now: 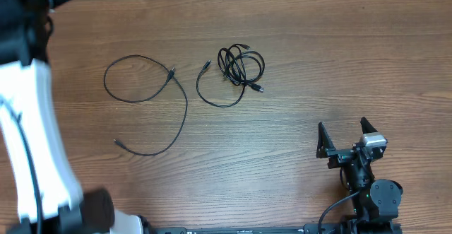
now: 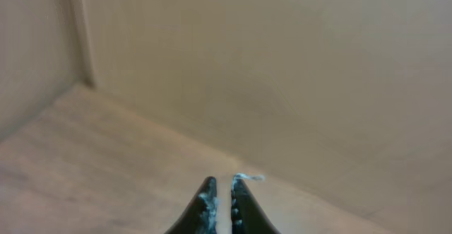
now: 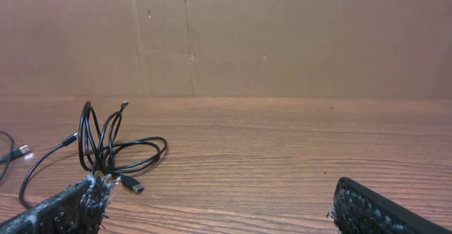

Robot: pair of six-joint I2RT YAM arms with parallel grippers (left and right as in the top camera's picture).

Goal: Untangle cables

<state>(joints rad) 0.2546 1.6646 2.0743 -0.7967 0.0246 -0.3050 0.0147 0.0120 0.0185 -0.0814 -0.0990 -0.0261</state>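
While the left end effector faced blurred beige surfaces, its fingers sat together with only a sliver between them and nothing clamped. Right end effector hovered near the front right of the tabletop, fingers spread wide apart, empty. Well apart from it, toward the middle, lay the tangled bundle of thin black cables: several overlapping coils, with one strand looping out to the left and ending in a plug. Left of that, separate and not touching, a loose cable lay flat in a round loop, then a long curve down to a plug end. White left arm filled the left edge of the overhead view. In the right wrist view, the bundle's loops stood up off the wood.
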